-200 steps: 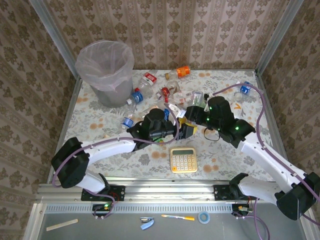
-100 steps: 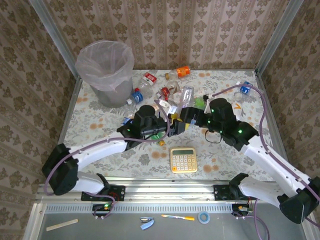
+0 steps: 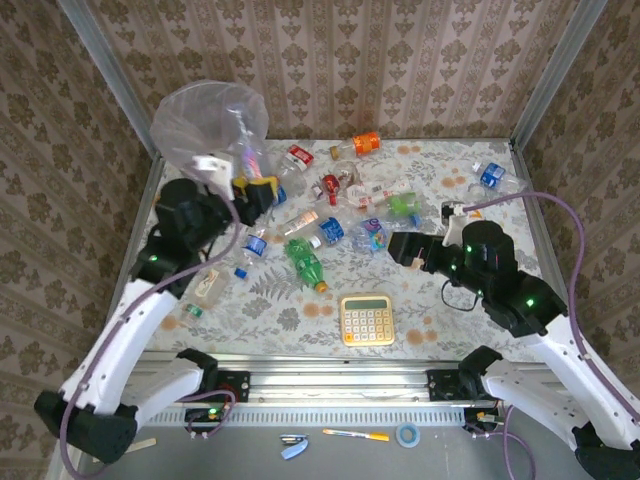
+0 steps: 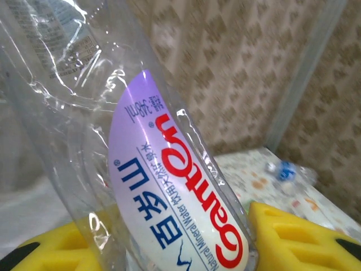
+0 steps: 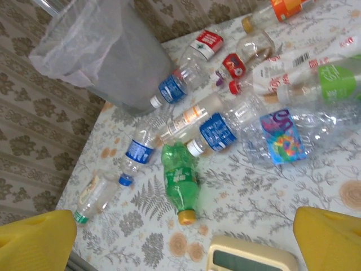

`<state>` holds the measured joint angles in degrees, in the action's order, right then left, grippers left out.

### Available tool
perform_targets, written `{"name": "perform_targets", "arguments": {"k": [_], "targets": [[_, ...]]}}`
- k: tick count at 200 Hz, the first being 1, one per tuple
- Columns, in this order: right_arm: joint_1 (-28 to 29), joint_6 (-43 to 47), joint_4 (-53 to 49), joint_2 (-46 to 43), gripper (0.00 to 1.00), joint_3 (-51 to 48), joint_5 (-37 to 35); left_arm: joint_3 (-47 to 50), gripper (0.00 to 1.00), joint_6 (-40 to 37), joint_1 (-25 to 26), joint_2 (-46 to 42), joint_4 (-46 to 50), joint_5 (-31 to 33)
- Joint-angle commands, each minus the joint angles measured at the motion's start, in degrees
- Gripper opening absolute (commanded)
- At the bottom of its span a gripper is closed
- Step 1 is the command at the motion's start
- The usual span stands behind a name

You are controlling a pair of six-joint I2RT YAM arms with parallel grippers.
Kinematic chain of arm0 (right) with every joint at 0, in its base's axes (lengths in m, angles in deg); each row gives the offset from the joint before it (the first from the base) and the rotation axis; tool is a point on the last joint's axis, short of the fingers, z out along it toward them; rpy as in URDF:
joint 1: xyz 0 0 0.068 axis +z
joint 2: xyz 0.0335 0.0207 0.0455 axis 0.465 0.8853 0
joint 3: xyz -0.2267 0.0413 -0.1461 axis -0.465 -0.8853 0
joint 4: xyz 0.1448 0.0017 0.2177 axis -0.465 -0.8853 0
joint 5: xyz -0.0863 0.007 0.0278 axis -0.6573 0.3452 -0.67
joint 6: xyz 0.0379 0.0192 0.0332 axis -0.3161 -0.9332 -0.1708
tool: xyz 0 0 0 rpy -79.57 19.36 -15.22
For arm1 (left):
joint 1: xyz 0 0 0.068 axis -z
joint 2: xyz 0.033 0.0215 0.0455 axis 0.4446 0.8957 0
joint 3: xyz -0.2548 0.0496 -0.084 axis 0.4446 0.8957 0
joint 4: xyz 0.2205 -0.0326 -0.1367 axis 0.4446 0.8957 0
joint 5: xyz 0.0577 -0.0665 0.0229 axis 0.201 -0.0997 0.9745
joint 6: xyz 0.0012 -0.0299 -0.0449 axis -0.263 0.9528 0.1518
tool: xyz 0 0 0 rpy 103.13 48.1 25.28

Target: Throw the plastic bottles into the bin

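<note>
Left wrist: bottle [image 4: 169, 186] in tool [image 4: 175, 248]

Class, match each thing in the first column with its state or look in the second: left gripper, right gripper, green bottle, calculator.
Column one:
1. left gripper
2. right gripper
3. green bottle
4. calculator

Column two:
A. lying on its side, orange cap
B. open, holding nothing
C. yellow, with keys and a display
D. shut on a clear bottle

Pairs: 1-D, 2-B, 3-A, 4-C
</note>
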<state>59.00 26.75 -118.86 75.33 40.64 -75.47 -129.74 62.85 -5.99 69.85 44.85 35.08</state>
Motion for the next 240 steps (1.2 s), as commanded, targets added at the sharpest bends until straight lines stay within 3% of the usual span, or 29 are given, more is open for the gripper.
{"name": "perform_targets", "arguments": {"k": [1,59,103,126,142,148,152,180,240], "targets": [[-0.1,1.0,-2.3,-0.3,1.00,-0.9,-1.7,-2.3,0.38,-2.4,-3.5,-0.7,6.2,-0.5],[-0.1,1.5,-3.1,0.2,1.00,-0.5,-1.6,-4.9,0.40,0.3,-11.8,3.9,4.5,-5.6],[-0.1,2.1,-4.5,0.3,1.00,-0.4,-2.4,-15.6,0.43,1.8,-18.0,18.6,1.7,-10.9],[-0.1,2.4,-4.8,0.9,1.00,-0.1,-2.6,-26.9,0.57,1.8,-20.7,30.9,6.1,-12.3],[-0.1,2.6,-5.3,1.4,1.00,0.2,-2.7,-30.7,0.83,4.6,-21.9,35.6,7.3,-14.2],[-0.2,2.7,-5.7,1.4,1.00,0.4,-2.9,-31.3,0.97,5.2,-21.8,35.7,7.2,-14.7],[-0.2,2.9,-5.9,1.4,1.00,0.4,-3.0,-31.4,1.00,5.3,-21.7,35.4,7.1,-14.7],[-0.2,3.6,-7.1,1.2,1.00,0.4,-4.4,-32.9,1.00,5.0,-22.2,31.4,8.0,-12.2],[-1.8,2.0,-9.6,2.9,1.00,-0.6,-7.2,-34.0,1.00,2.8,-22.5,21.3,14.9,-13.1]]}}
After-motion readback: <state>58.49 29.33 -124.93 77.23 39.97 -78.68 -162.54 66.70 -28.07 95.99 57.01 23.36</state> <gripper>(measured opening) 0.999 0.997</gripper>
